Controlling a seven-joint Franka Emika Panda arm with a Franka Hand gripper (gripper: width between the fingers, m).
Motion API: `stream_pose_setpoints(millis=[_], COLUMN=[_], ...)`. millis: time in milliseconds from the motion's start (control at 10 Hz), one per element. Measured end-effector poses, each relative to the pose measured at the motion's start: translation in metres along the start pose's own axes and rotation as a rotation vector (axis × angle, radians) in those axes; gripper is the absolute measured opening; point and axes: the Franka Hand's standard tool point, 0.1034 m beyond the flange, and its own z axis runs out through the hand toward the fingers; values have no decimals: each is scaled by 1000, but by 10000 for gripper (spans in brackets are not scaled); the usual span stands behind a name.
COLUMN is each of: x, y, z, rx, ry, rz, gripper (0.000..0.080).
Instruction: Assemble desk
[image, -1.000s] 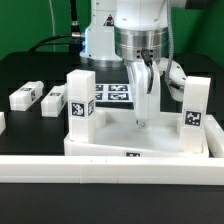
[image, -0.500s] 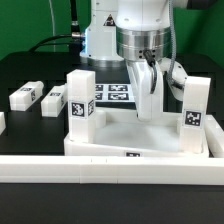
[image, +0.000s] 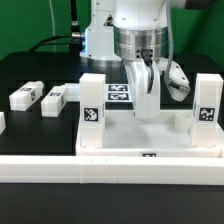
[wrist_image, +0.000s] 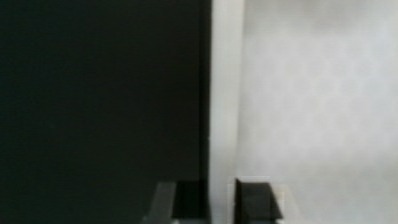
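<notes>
The white desk top (image: 130, 137) lies on the black table against the long white rail. Two tagged white legs stand upright in its near corners, one at the exterior view's left (image: 92, 101) and one at its right (image: 207, 106). My gripper (image: 143, 112) points straight down at the top's far rim and is shut on it. In the wrist view the rim (wrist_image: 224, 100) runs between my two fingertips (wrist_image: 185, 203), with my gripper (wrist_image: 222, 205) closed around it. Two loose legs (image: 25, 96) (image: 53, 99) lie on the table at the exterior view's left.
The long low white rail (image: 40, 168) runs across the front. The marker board (image: 118, 92) lies behind the desk top by the robot base. A small white part (image: 2, 122) shows at the exterior view's left edge.
The desk top with its two standing legs has shifted toward the exterior view's right and squared up against the rail. My gripper has stayed almost in place on the rim.
</notes>
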Motion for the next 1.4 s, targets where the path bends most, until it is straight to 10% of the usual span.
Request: stream_pose_setpoints(millis=[1400], x=[58], y=[18], z=[-1], rx=[-67], ry=[-11], rz=[-655], gripper=[65])
